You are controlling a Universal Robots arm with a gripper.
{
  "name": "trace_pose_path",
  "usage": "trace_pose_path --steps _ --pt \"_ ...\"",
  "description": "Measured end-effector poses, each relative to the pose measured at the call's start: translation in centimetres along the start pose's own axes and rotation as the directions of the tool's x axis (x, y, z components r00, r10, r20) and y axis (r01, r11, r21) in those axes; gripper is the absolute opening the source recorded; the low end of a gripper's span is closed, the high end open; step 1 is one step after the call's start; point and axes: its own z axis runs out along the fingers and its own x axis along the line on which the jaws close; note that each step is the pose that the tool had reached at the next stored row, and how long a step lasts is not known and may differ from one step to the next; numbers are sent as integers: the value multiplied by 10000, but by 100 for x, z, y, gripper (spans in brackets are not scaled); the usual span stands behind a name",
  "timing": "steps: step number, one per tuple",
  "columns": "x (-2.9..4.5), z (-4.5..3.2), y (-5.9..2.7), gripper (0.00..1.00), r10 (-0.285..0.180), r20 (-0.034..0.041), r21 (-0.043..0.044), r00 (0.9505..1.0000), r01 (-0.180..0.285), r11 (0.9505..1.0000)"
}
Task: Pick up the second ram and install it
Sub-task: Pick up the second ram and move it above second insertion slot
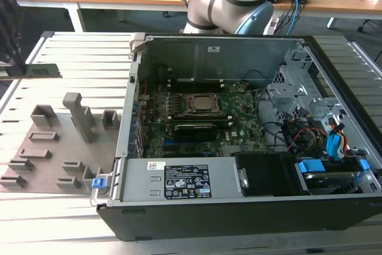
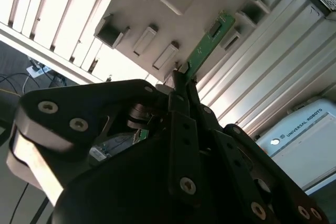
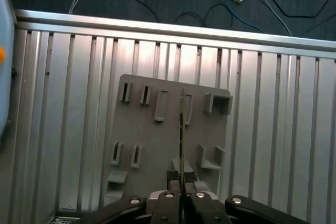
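The gripper (image 3: 181,177) is clenched on the ram (image 2: 208,44), holding it above the grey tray (image 3: 147,135); in the exterior view both sit at nine o'clock from the case (image 1: 239,213).

One ram stick (image 3: 181,129) is clamped in the one gripper (image 3: 181,174). Beneath the gripper lies one grey fixture plate (image 3: 157,145) with roughly nine upright blocks. Well apart from the gripper stands one open computer case (image 1: 179,219) with one CPU socket (image 1: 201,104).
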Motion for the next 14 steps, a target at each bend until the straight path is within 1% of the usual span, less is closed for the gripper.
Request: trace_pose_path --steps 3,4,7,8,9,10,12,14 --pt "10 -7 -127 14 2 -1 -1 10000 -2 10000" --pt "17 -11 -207 14 0 0 0 10000 0 10000" --pt "31 -20 -381 14 1 -1 -1 10000 -1 10000" --pt "35 -22 -423 14 0 -1 0 10000 0 10000" --pt "37 -23 -447 14 -1 -1 -1 10000 1 10000" --pt "42 -27 -509 14 1 -1 -1 10000 -1 10000" --pt "49 -31 -599 14 1 -1 -2 10000 -1 10000" --pt "55 -35 -666 14 0 -1 -1 10000 0 10000"
